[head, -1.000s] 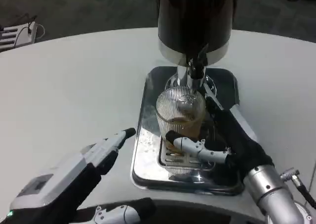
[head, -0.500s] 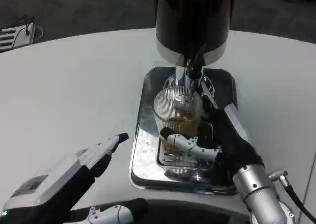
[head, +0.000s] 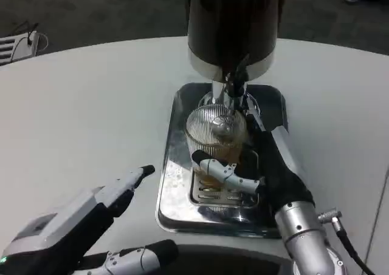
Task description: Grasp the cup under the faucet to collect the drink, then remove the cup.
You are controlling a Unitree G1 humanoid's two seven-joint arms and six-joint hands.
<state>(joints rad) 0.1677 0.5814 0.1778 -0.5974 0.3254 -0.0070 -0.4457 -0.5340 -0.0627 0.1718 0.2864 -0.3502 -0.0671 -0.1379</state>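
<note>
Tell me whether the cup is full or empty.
Partly filled: brown drink shows in the lower part of the ribbed cup by the right hand.

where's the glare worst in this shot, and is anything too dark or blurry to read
Head view: strongest glare on the shiny metal tray and the chrome band above the faucet; the dispenser body is nearly black, detail lost; the ribbed cup by the right hand stays readable; the left hand looks slightly soft.
</note>
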